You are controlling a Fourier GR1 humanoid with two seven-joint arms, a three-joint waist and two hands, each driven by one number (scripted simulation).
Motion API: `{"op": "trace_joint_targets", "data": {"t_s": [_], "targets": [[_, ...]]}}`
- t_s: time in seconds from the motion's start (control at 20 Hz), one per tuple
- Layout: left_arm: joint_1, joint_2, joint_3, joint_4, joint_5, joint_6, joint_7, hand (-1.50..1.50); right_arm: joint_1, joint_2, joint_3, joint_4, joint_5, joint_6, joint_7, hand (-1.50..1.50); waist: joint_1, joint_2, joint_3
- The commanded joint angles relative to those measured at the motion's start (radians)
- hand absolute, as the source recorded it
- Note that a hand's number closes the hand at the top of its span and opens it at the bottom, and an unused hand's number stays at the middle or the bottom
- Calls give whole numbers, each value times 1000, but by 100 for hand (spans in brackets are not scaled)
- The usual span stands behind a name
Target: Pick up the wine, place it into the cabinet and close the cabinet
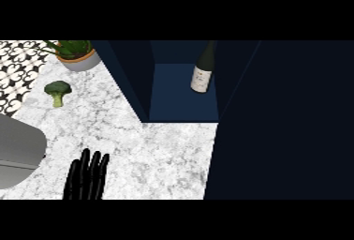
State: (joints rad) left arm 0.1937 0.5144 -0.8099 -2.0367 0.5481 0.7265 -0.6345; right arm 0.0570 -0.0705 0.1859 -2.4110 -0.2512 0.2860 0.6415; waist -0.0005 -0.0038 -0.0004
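Observation:
A dark wine bottle point(202, 70) with a white label stands upright on the blue shelf inside the open navy cabinet point(183, 101), toward the shelf's right side. The cabinet's door point(276, 122) is a large dark panel filling the right of the view, swung out over the counter. My left hand point(86, 176) is held in the air at the lower left over the marble counter, fingers straight and pointing up, holding nothing. It is well apart from the bottle. My right hand does not show anywhere.
A head of broccoli point(58, 91) lies on the marble counter point(152, 154) at upper left. A potted plant point(77, 55) stands behind it. A grey rounded object point(17, 150) sits at the left edge. Patterned tile point(17, 65) lines the far left.

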Motion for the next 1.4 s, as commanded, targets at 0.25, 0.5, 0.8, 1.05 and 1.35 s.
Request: {"op": "trace_joint_targets", "data": {"t_s": [0.25,0.5,0.8,1.05,1.35], "targets": [[121,132,208,-112,115,-115,-27,-150,121,29,161,-140,-131,-8,121,150,1,-1,0],[234,204,300,-143,180,-204,-64,-150,120,13,334,-193,-37,46,95,150,7,-7,-1],[307,206,351,-140,191,-242,-78,-150,107,70,566,-197,120,-46,134,150,1,-8,-1],[328,265,494,-110,272,-350,-66,-150,54,70,714,-163,226,-185,126,150,-2,-10,-2],[336,300,553,-122,306,-417,-29,-150,-94,69,779,-73,309,-366,87,150,8,-7,-3]]}}
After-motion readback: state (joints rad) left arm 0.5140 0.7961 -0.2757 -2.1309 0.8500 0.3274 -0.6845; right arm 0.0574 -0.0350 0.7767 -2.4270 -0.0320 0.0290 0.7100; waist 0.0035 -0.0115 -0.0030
